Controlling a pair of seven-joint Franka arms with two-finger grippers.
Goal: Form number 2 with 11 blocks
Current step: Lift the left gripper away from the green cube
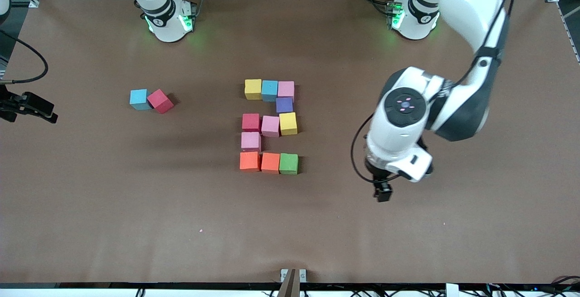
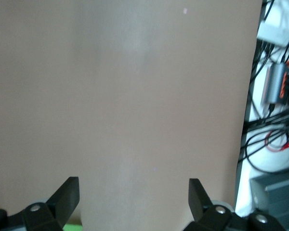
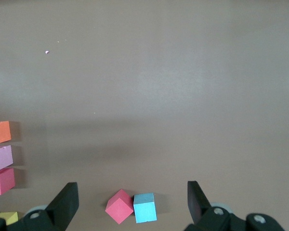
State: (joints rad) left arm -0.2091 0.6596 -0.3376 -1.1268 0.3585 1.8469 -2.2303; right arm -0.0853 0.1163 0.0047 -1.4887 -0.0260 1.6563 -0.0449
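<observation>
Number 2 (image 1: 270,126) of eleven blocks mid-bench, two spares — blue block (image 1: 138,99) touching red block (image 1: 160,101) — toward right arm's end; light, soft foam, pinch flat opposite faces gently; left tool (image 2: 134,198) and right tool (image 3: 133,202) both released, empty.

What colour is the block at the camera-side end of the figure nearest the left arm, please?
Green, clearest in the front view.

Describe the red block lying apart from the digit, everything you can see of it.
The red block is a small matte cube that looks like foam, plain-faced and unmarked. It lies flat on the brown table, turned askew to the table's edges, toward the right arm's end and well apart from the digit. A blue block sits close beside it, seemingly touching at one corner. No gripper is near it.
</observation>
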